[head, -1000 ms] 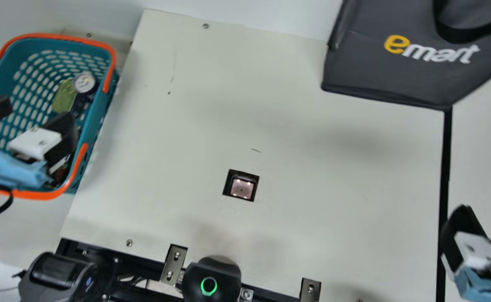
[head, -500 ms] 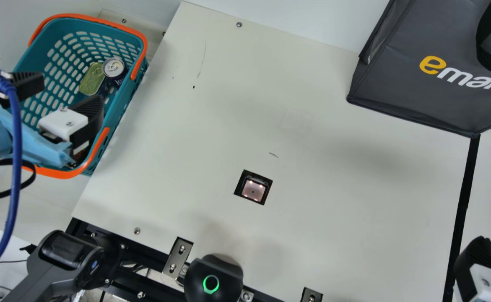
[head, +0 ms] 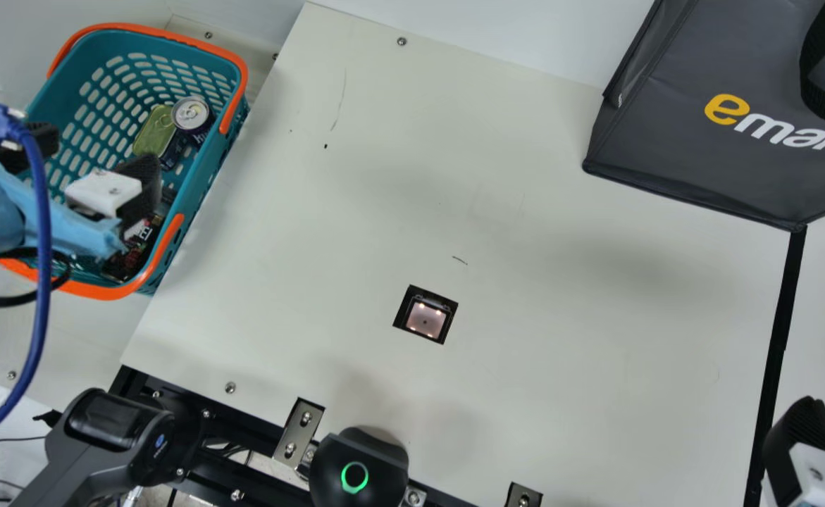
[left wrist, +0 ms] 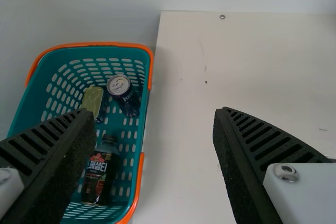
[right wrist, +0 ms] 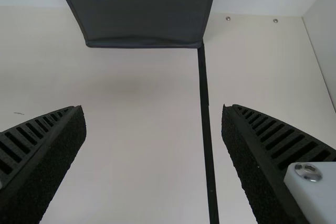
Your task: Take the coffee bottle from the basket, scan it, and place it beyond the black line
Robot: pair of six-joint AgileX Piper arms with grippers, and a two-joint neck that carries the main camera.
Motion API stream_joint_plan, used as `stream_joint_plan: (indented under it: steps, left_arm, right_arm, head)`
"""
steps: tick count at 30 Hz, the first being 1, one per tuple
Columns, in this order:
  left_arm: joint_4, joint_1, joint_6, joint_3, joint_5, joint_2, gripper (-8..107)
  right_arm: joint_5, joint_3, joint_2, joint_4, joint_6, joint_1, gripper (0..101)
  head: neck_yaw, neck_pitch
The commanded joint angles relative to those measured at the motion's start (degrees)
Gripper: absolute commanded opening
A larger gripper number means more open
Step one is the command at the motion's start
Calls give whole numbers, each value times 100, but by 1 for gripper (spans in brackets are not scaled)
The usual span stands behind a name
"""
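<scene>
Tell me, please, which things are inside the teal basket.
Inside the basket are a dark bottle, a dark blue can and a container with a yellow-green top. The left fingers cover part of the inside; what may lie there cannot be seen.

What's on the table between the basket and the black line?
Main view: the lit scanner window, set into the tabletop, lies between the basket and the black line. A short dark mark is near it.

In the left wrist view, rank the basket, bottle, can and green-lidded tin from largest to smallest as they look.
1. Basket, by far
2. Bottle
3. Can and green-lidded tin: too close to rank surely
</scene>
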Motion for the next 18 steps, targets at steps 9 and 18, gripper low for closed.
stream_joint_plan:
  steps: [9,18]
  left_arm:
    - [-438,1129,515,50,-384,364,90]
    - [-1200,2367,1520,139,-711,751,90]
  right_arm:
    - [0,0,0,0,0,0,91]
    - [0,0,0,0,0,0,91]
  head:
    - [14,-157]
    - [14,-157]
